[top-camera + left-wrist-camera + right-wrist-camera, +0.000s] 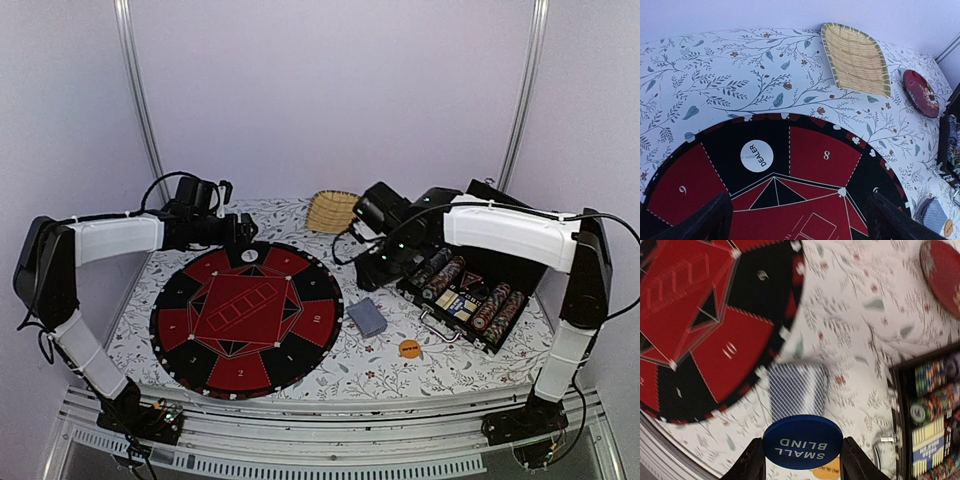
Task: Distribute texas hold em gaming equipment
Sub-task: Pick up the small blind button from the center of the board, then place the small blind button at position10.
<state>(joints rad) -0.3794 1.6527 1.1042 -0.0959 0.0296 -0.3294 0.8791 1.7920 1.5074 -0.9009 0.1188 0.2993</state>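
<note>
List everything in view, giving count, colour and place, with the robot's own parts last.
game mat: one, red and black, left of centre
DEALER button: one, white, on the mat's far edge
deck of cards: one stack, blue-backed, just right of the mat
orange button: one, orange, near side, right of the deck
SMALL BLIND button: one, blue, gripped by the robot
chip case: one, black, open, at the right
chips: rows, mixed colours, in the case; count unclear
basket: one, straw, empty, far side
plate: one, dark red, right of the basket
tablecloth: one, white with leaf print
left gripper: one, black, open, above the mat's far edge
right gripper: one, black, shut on the SMALL BLIND button
</note>
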